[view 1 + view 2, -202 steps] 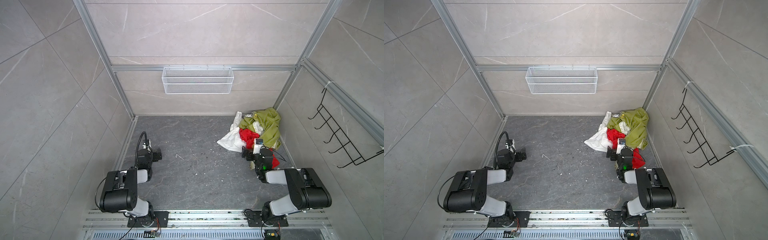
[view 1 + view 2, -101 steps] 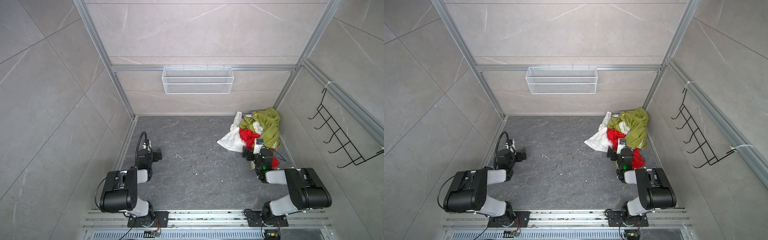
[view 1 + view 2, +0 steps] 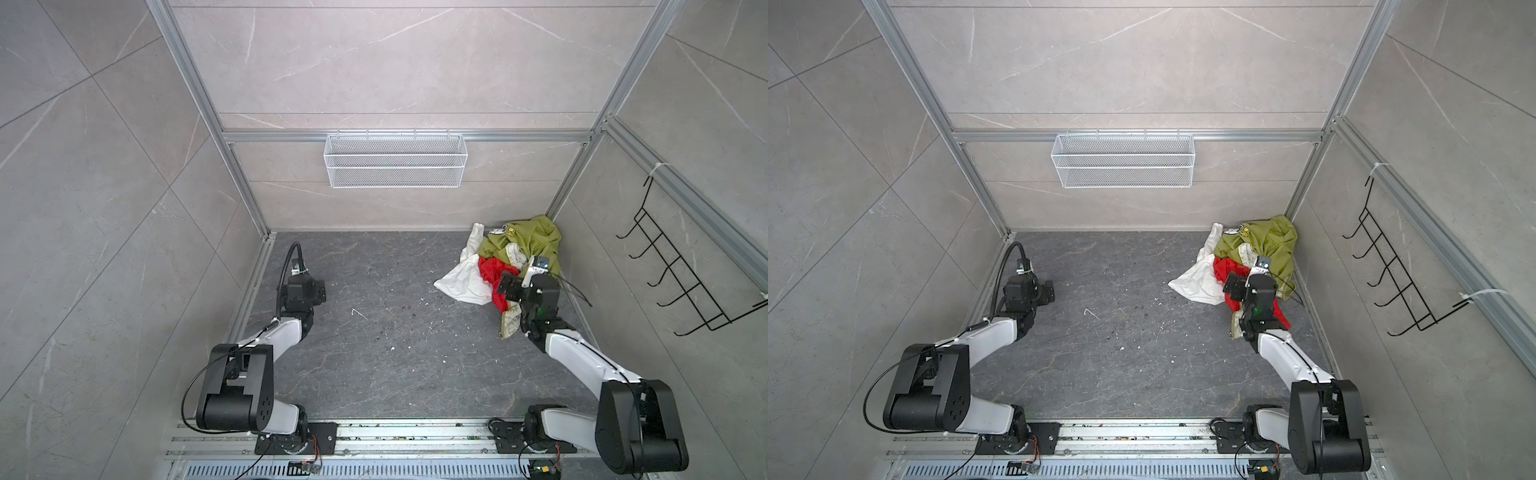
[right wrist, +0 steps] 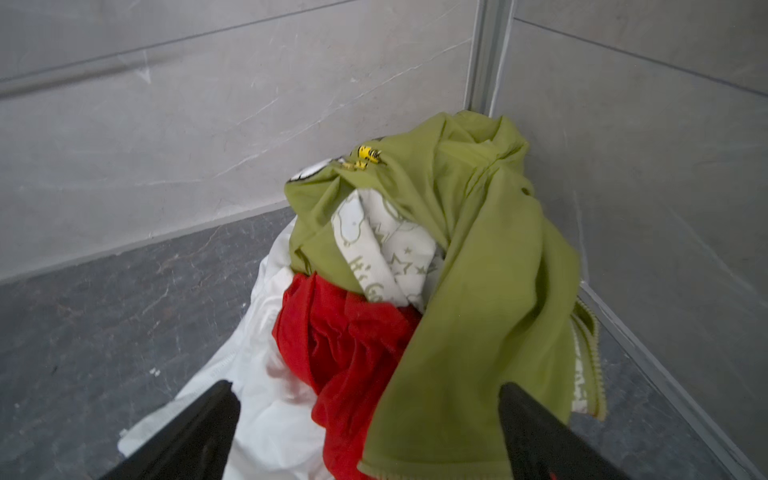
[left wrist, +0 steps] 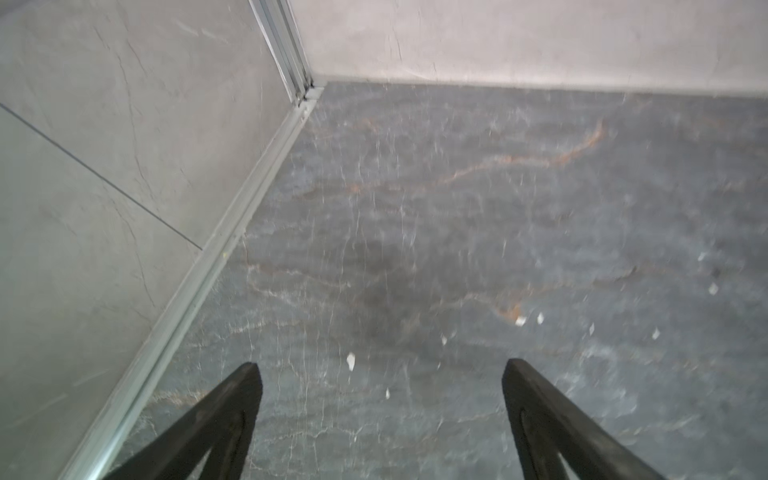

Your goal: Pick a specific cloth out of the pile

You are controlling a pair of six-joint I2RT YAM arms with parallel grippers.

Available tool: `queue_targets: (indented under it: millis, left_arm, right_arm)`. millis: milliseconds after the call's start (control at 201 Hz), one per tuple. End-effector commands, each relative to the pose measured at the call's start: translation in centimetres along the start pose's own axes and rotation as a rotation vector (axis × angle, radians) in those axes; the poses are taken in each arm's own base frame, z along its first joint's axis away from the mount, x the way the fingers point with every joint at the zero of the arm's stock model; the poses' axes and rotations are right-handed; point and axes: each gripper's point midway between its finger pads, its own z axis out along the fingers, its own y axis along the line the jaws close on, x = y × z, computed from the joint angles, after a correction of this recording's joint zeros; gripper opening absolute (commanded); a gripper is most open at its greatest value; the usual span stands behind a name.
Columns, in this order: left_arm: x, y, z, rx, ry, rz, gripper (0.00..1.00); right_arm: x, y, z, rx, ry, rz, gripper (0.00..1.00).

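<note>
The pile [image 3: 517, 253] lies in the far right corner of the dark floor. The cloth, bright red [image 4: 345, 340] [image 3: 490, 269] [image 3: 1224, 268], sits at its near side. An olive-green cloth [image 4: 478, 249] drapes over part of it, and a white cloth [image 4: 266, 399] lies beside it. A cream printed cloth [image 4: 386, 245] shows under the olive one. My right gripper [image 4: 365, 386] is open just above the pile's near edge, with red and olive folds showing between its fingers; contact is unclear. My left gripper [image 5: 380, 363] stands open over bare floor by the left wall.
A white wire basket [image 3: 395, 166] hangs on the back wall. A black hook rack [image 3: 681, 282] is mounted on the right wall. Walls close in the pile on two sides. Small white flecks [image 5: 351, 360] dot the floor. A metal rail [image 3: 395, 436] runs along the front.
My right gripper has moved up, away from the pile. The left arm has also risen a little.
</note>
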Motion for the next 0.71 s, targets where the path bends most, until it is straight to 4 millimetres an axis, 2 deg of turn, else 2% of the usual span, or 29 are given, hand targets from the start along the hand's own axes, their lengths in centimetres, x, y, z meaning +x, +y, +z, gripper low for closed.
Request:
queue_targets:
  millis: [0,229,329,368,493,702]
  left_arm:
    - [1.6,-2.2,-0.4,0.012,0.116,0.064,0.94]
    - [2.4,-12.7,-2.0,0.385,0.216,0.095,0.96]
    - [2.8,-17.1,-3.1,0.581,0.278,0.073,0.86]
    - [2.7,-18.7,-3.5,0.652,0.305,0.050,0.86]
    - [2.3,-22.8,-4.8,0.817,0.345,0.022,0.86]
    - [0.9,-28.3,-7.6,1.026,0.347,0.000,0.90]
  right_arm:
    - [3.2,-2.5,-0.6,0.171,0.241,0.034,1.00]
    - [2.0,0.6,0.0,0.067,0.384,0.030,1.00]
    - [1.8,1.6,0.3,0.039,0.419,-0.001,1.00]
    - [2.1,2.0,0.5,0.031,0.440,-0.016,1.00]
    - [2.8,2.0,1.1,0.062,0.497,-0.069,0.99]
    - [3.5,1.9,2.4,0.091,0.557,-0.137,0.89]
